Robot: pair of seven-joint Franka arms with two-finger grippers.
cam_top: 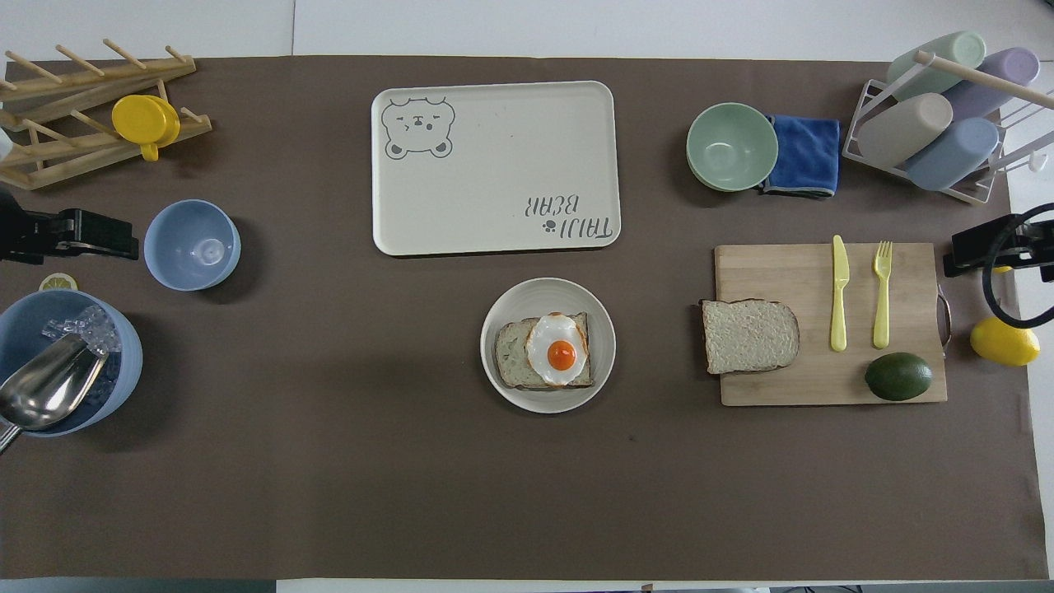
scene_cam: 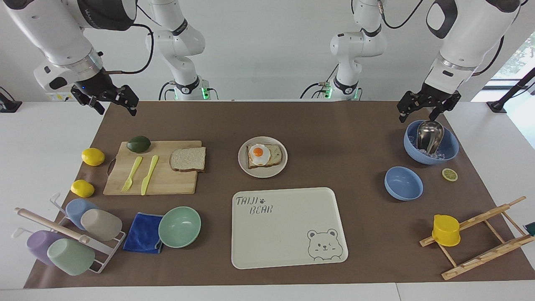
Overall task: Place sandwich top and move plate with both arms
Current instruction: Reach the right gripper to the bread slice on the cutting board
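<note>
The sandwich top (scene_cam: 188, 159) (cam_top: 749, 335), a plain brown bread slice, lies on the wooden cutting board (scene_cam: 167, 184) (cam_top: 823, 383) toward the right arm's end. The small round plate (scene_cam: 262, 173) (cam_top: 547, 401) sits mid-table and carries a toast slice with a fried egg (scene_cam: 260, 154) (cam_top: 560, 350). My right gripper (scene_cam: 117, 106) (cam_top: 963, 251) hangs open and empty over the mat's corner, beside the board. My left gripper (scene_cam: 420, 113) (cam_top: 123, 239) hangs open and empty high above the table by the small blue bowl (scene_cam: 449, 152) (cam_top: 123, 371). Both are well apart from bread and plate.
A bear-printed tray (scene_cam: 288, 234) (cam_top: 494, 206) lies farther from the robots than the plate. Knife, fork and avocado (scene_cam: 138, 144) share the board; two lemons sit beside it. A mint bowl (scene_cam: 179, 226), blue cloth, cup rack, small blue bowl (scene_cam: 403, 183) and wooden rack with yellow cup (scene_cam: 446, 230) line the mat's ends.
</note>
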